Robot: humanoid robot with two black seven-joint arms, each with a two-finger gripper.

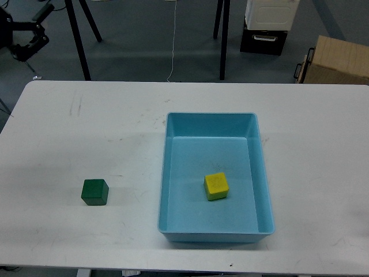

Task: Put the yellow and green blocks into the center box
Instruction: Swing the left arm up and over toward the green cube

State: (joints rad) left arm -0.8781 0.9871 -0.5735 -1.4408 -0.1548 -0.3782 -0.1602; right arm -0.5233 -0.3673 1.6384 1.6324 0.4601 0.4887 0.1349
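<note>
A light-blue tray [214, 233] sits on a white table [323, 190], its near wall close to the table's front edge and its far wall near the table's far edge. Inside the tray, a yellow block [216, 186] rests flat on the floor, slightly toward the near half and turned a little askew to the tray's walls, clear of all four sides. At nine o'clock from the yellow block, outside the tray and well apart from its left wall, a dark green block [94, 192] stands alone on the bare tabletop. Faint scuff marks [76, 105] streak the table surface at about eleven o'clock from the green block. Beyond the table's far edge, on the grey floor, black stand legs [78, 37] rise at eleven o'clock from the tray and another black leg [222, 40] at twelve, with a thin white cord [173, 40] hanging between them. At one o'clock from the tray stands a white-and-black unit [270, 26], and at two o'clock a brown wooden cabinet [340, 59]. In the top left corner a black clamp-like part [26, 39] is visible off the table; neither of the robot's grippers can be seen, so whether their jaws are released or clenched cannot be told.
</note>
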